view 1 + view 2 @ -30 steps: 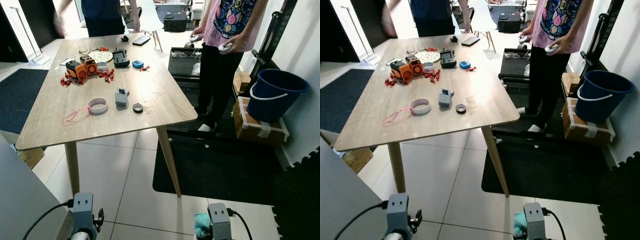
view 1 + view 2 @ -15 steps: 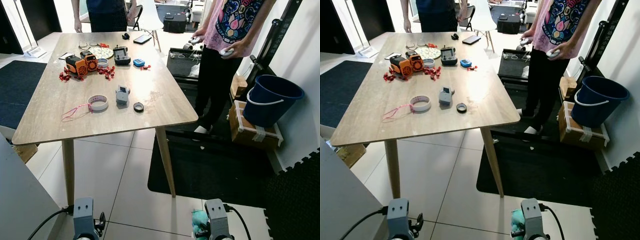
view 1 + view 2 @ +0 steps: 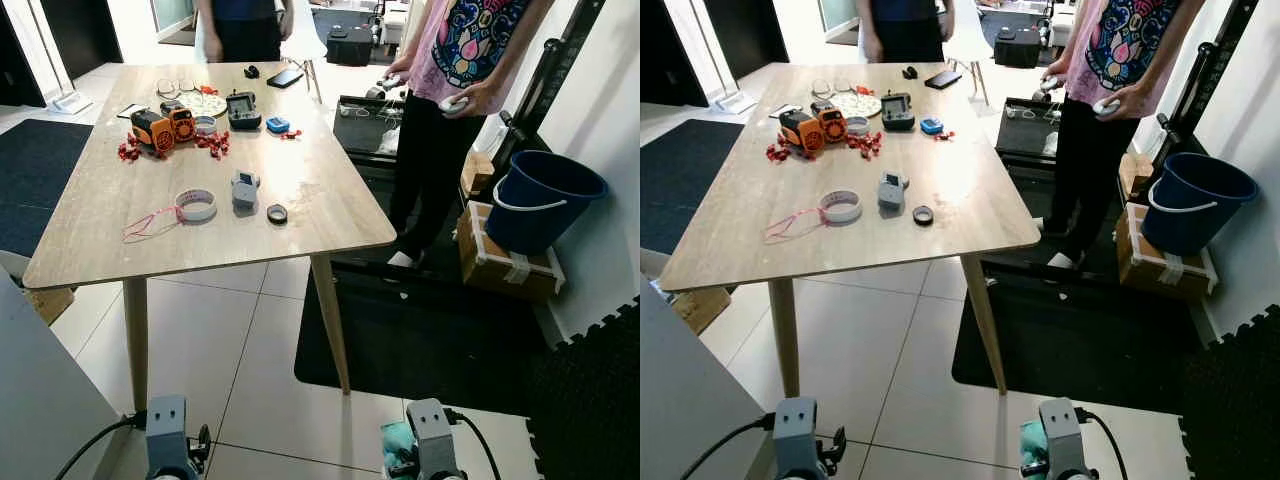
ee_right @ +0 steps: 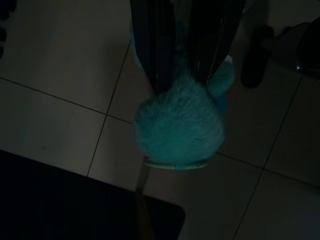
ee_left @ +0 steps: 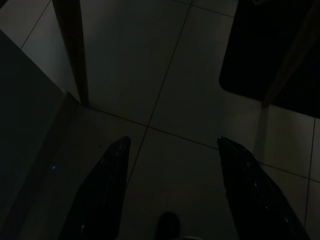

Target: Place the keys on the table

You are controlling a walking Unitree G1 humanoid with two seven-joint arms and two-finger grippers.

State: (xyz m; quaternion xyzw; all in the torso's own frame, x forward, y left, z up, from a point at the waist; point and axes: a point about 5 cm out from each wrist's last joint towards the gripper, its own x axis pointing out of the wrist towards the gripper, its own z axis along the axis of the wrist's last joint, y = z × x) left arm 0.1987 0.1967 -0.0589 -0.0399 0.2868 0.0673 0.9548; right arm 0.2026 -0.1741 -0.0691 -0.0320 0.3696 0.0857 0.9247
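Wooden table (image 3: 320, 205) is carrying tape (image 3: 196, 206) and toys — a person (image 3: 455, 60) is standing beside it. Right gripper (image 4: 185, 75) is clamping the teal fluffy keys (image 4: 180, 131); left gripper (image 5: 172, 150) is hanging spread, empty. Nothing on the table has moved since half a second ago.

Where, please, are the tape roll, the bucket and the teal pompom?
tape roll (image 3: 197, 206), left eye view, on its white rim.
bucket (image 3: 545, 205), left eye view, on its blue side wall.
pompom (image 4: 180, 132), right wrist view, on the middle of its fluff.
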